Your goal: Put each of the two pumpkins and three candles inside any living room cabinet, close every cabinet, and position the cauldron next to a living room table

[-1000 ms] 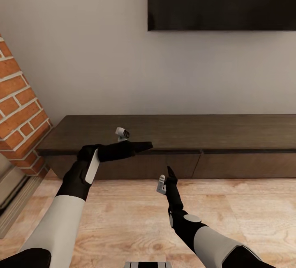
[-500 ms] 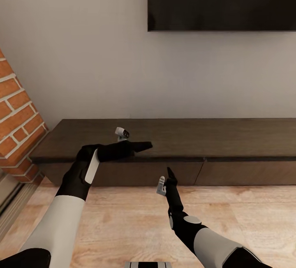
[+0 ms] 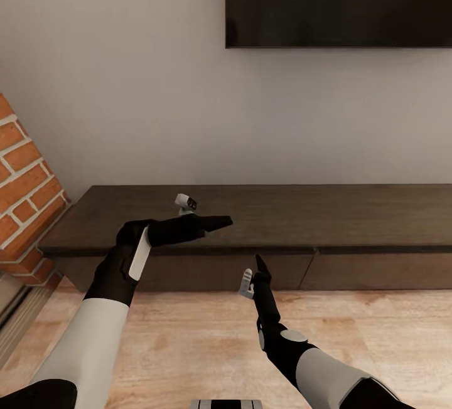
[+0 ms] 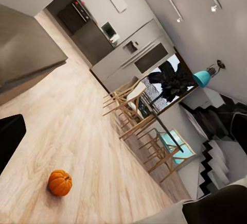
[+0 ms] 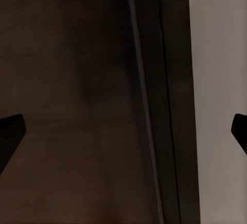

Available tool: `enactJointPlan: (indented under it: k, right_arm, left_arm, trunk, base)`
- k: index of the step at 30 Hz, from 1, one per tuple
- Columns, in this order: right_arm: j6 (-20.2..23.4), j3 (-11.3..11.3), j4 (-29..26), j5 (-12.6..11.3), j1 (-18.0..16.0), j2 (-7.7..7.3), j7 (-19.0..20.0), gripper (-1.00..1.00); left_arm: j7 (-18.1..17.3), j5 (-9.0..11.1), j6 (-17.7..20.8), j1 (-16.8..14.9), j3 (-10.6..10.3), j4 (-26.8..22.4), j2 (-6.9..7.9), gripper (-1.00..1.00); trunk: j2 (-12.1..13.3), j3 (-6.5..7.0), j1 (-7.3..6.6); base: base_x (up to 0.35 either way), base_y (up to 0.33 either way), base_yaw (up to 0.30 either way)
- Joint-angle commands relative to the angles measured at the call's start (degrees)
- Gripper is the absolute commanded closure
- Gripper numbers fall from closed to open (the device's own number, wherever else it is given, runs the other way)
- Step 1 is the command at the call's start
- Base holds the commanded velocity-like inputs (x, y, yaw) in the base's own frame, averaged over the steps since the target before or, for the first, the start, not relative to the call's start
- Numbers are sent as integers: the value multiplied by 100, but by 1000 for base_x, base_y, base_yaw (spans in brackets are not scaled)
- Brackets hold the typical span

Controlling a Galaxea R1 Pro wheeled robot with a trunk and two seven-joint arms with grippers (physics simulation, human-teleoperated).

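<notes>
The cabinet (image 3: 326,217), a long low dark-brown console, stands against the wall straight ahead with its drawer fronts (image 3: 370,271) shut. My left gripper (image 3: 221,222) hovers in front of its top edge, pointing right, open and empty. My right gripper (image 3: 259,263) points up at the drawer front just below, also open and empty. In the right wrist view its fingertips (image 5: 10,134) stand far apart with the dark cabinet (image 5: 77,100) close ahead. In the left wrist view a pumpkin (image 4: 60,182), small and orange, lies on the wooden floor away from the cabinet. The candles and the cauldron are out of view.
A black TV (image 3: 339,1) hangs on the wall above the cabinet. A brick fireplace (image 3: 25,189) juts out at the left. Light wooden floor (image 3: 376,334) lies before the cabinet. In the left wrist view, dining chairs (image 4: 131,116) and a kitchen (image 4: 92,33) lie far off.
The whole picture has shifted: the brick fireplace slid left and the cabinet sits slightly lower, so the camera moved. Both arms keep the same pose.
</notes>
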Motion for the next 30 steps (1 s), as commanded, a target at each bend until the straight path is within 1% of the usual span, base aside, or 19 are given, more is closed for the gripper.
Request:
enactJointPlan:
  k: [1, 3, 5, 8, 9, 10, 11, 15, 18, 23, 30]
  right_arm:
    - [-21, 1, 0, 3, 0, 0, 4, -100]
    - [-28, 4, 0, 5, 0, 0, 6, -100]
    - [38, 71, -65, 68, 4, 0, -14, -100]
    - [35, 171, -125, 70, -2, 0, -15, -100]
    - [25, 200, -95, 71, -7, 0, -16, -100]
    - [8, 166, -63, 75, -14, 0, -16, -100]
    - [-2, 150, -31, 82, -18, 0, -17, -100]
    - [5, 252, 20, 97, -12, 0, -18, -100]
    - [14, 281, 27, 95, -9, 0, -18, -100]
    - [23, 289, 34, 95, -9, 0, -18, -100]
    - [18, 289, 35, 96, -9, 0, -18, -100]
  left_arm:
    - [0, 0, 2, 0, 0, -1, -1, -100]
    - [0, 0, 7, 0, -2, -6, -2, -100]
    - [-18, 66, -52, 66, 64, -51, 19, -100]
    - [-18, 162, -51, 162, 149, -51, 19, -100]
    - [-18, 193, -51, 194, 130, -50, 19, -100]
    - [-18, 166, -50, 224, 116, -46, 19, -100]
    - [-18, 166, -49, 232, 148, -45, 16, -100]
    - [-10, 295, -56, 251, 276, -36, 18, -100]
    - [-6, 392, -56, 254, 354, -35, 19, -100]
    - [-7, 534, -57, 255, 360, -37, 19, -100]
    - [-15, 541, -57, 264, 366, -35, 19, -100]
  trunk:
    - [0, 0, 0]
    - [0, 0, 0]
    - [0, 0, 0]
    - [0, 0, 0]
    - [0, 0, 0]
    - [0, 0, 0]
    - [0, 0, 0]
    - [0, 0, 0]
    - [0, 0, 0]
    - [0, 0, 0]
    - [0, 0, 0]
  base:
    - [68, 0, 0]
    - [153, 0, 0]
    - [0, 0, 0]
    - [0, 0, 0]
    - [0, 0, 0]
    - [0, 0, 0]
    - [0, 0, 0]
    - [0, 0, 0]
    - [0, 0, 0]
    - [12, 0, 0]
    - [130, 0, 0]
